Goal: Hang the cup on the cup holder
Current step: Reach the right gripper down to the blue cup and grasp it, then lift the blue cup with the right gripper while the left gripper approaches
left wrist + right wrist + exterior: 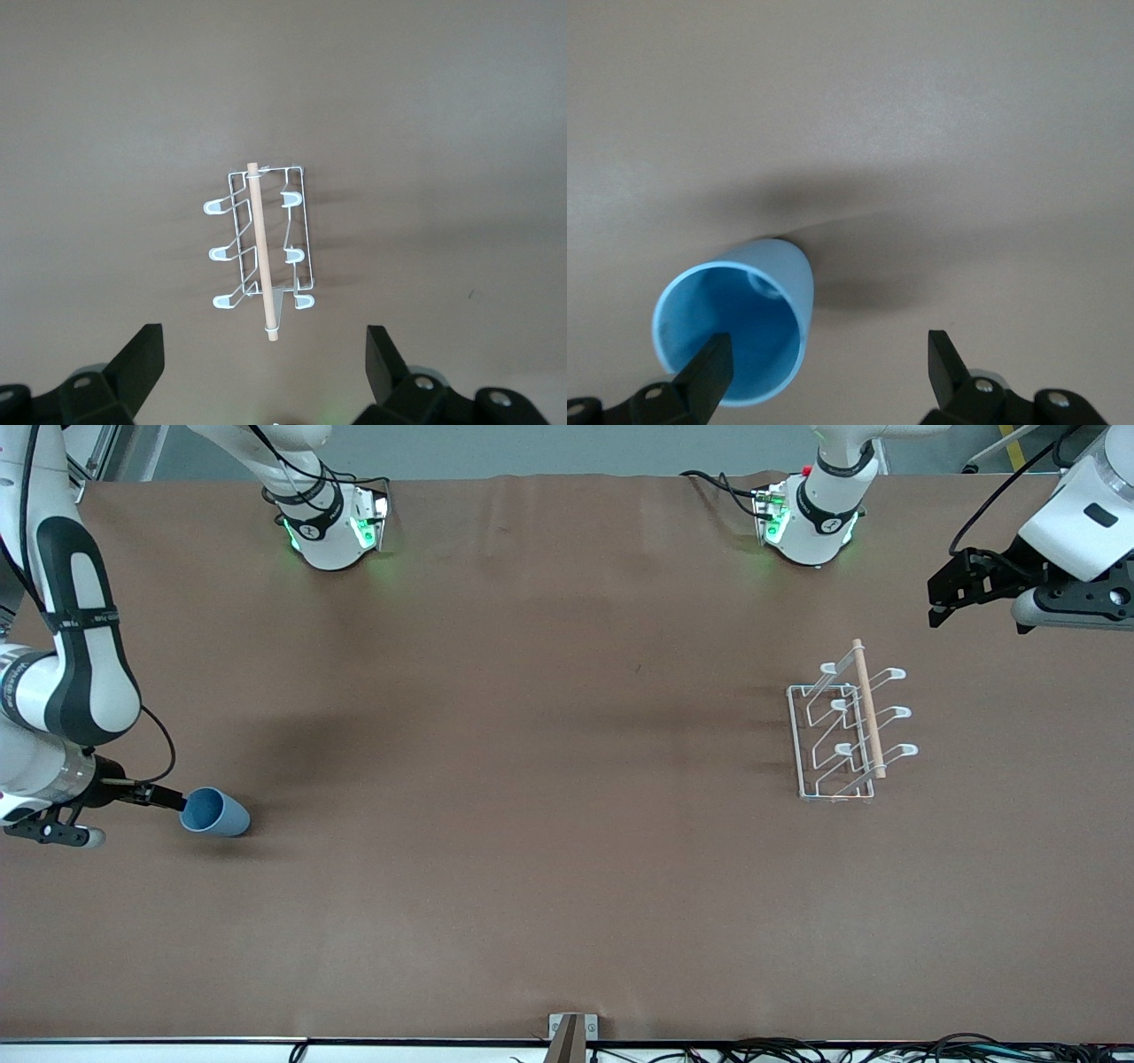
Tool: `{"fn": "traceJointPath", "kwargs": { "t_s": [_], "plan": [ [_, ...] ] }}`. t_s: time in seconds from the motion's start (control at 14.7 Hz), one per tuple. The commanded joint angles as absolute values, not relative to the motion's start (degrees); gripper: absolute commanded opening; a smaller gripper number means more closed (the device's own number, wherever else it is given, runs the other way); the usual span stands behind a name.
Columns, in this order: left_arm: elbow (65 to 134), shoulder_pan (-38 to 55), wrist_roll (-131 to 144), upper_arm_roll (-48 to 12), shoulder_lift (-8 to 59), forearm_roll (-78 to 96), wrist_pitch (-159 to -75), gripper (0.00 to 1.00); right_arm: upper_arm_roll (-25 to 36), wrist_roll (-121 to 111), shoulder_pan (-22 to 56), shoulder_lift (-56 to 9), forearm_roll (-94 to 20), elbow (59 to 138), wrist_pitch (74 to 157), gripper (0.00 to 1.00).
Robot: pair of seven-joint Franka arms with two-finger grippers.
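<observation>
While the light-blue cup (215, 812) lies on its side on the brown table (532, 868) at the right arm's end, the job has hardly begun. Both fingers (709, 376) of the right gripper (828, 376) are still above the cup, spread wide, so nothing is squeezed yet. Well apart, at the left arm's end, stands the white wire cup holder (846, 731) with all its prongs bare. Above that end, the left gripper (266, 372) waits with its fingers wide apart and holding nothing. Grabbing, carrying and hanging are all left.
</observation>
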State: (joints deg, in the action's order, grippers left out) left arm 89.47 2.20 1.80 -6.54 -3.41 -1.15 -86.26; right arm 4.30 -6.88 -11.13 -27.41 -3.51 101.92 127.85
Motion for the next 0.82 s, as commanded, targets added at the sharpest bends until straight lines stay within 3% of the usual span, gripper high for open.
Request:
{"fn": "traceJointPath", "kwargs": {
  "t_s": [0.0, 0.27, 0.41, 0.48, 0.55, 0.75],
  "plan": [
    [88.07, 2.19, 0.97, -6.68, -2.46, -0.01, -86.22, 1.0, 3.52, -8.0, -12.13, -29.09, -5.79, 102.31, 129.02, 0.94],
    [88.07, 2.64, 1.14, -6.77, -1.23, 1.05, -87.27, 1.0, 3.34, -8.0, -11.87, -30.5, -7.91, 102.39, 129.02, 0.61],
    [88.15, 2.64, 1.14, -6.68, -0.88, 1.05, -88.59, 1.0, 3.25, -7.91, -11.78, -30.59, -8.35, 102.3, 129.02, 0.22],
    [88.07, 2.64, 1.23, -6.77, -0.53, 1.05, -88.85, 1.0, 3.25, -7.91, -11.86, -30.59, -9.92, 102.3, 129.02, 0.11],
    [88.07, 2.64, 1.23, -6.77, -0.44, 1.05, -88.86, 1.0, 3.25, -7.91, -11.78, -30.59, -12.28, 102.3, 128.94, 0.04],
    [88.15, 2.64, 1.14, -6.77, -0.35, 1.05, -88.86, 1.0, 3.34, -7.91, -11.34, -30.32, -13.18, 102.3, 128.41, 0.03]
  ]
}}
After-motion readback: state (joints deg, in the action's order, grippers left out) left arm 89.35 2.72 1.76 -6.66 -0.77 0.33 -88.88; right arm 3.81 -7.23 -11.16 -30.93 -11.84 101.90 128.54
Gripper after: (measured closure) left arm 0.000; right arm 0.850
